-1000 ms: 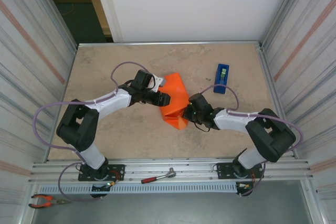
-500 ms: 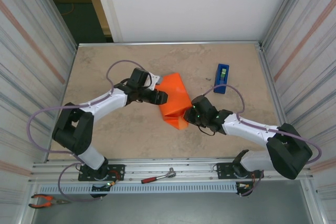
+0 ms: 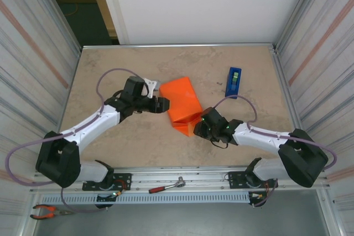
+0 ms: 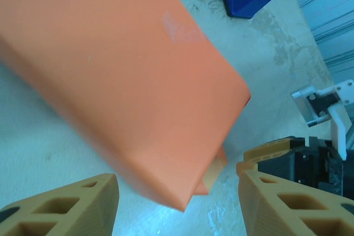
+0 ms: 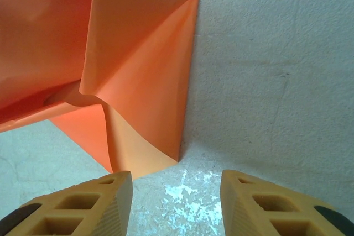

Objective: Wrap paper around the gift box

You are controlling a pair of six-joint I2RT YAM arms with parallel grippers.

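While paper [image 3: 182, 100] lies folded on table [image 3: 138, 64], left gripper [image 3: 164, 104], right gripper [image 3: 197, 129]: fingers apart, holding nothing.

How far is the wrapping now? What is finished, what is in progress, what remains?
Done: the orange paper is folded around into a parcel, with what looks like a tape strip on its top. In hand: the left gripper and the right gripper are open beside it, holding nothing; the right one faces the near end flaps. Remaining: that end looks loose and probably needs tape from the blue dispenser.
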